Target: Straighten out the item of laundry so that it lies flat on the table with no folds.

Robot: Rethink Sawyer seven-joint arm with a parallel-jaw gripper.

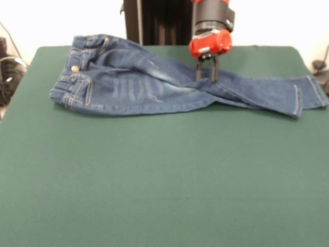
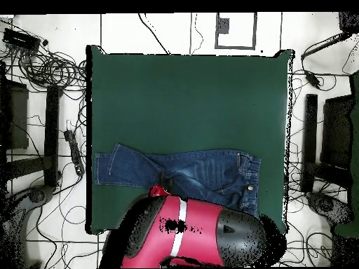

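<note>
From the front, we see the jeans (image 1: pixel 154 85) lying across the far part of the green surface (image 1: pixel 154 180), from about ten o'clock to three o'clock. The waistband with its brass button (image 1: pixel 75 68) sits at the ten o'clock end, and the leg ends reach the three o'clock edge. The legs lie one over the other, with creases and a fold near the knees, so the cloth is not flat. The arm (image 1: pixel 212 20) comes down at twelve o'clock, and the hand (image 1: pixel 206 77) hangs over the jeans at the knee area. Its two dark fingers (image 1: pixel 199 69) point straight down with a small gap between them, their tips at the cloth; we cannot tell whether any denim is pinched between them.

From overhead, we see the jeans (image 2: pixel 182 171) spread across the lower half of the surface (image 2: pixel 189 91), the waistband toward four o'clock and the leg ends toward nine o'clock. The red and black arm (image 2: pixel 189 235) covers the six o'clock edge, and only a small red part of the hand (image 2: pixel 159 190) shows at the lower edge of the jeans.
</note>
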